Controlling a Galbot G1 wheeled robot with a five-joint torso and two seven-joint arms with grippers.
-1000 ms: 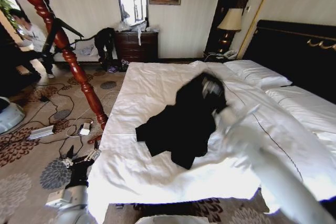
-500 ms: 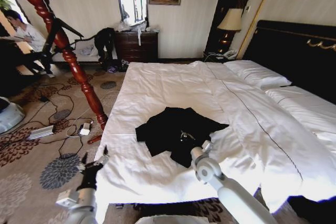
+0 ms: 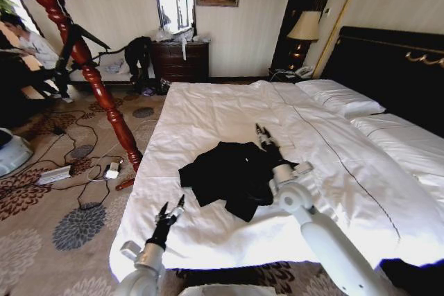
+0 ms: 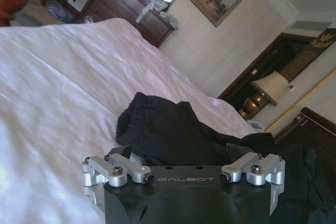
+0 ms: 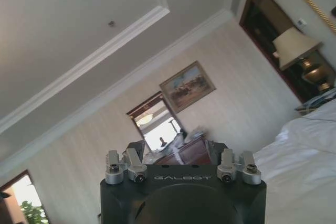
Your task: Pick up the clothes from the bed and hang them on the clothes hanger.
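- The black coat (image 3: 232, 177) lies crumpled on the white bed (image 3: 208, 116), near the foot end, nothing gripping it.
- Right gripper (image 3: 262, 134) sits just above the coat's far edge, pointing up toward the back wall; its fingers are partly open; can't tell if they're moving.
- Left gripper (image 3: 171, 208) hangs at the bed's foot corner, fingers spread open, holding nothing, well short of the coat.
- The red-brown coat stand (image 3: 83, 57) is on the carpet off the bed's left side, with bare pegs.
- No containers worth mentioning, just a dresser (image 3: 180, 60) at the back wall.
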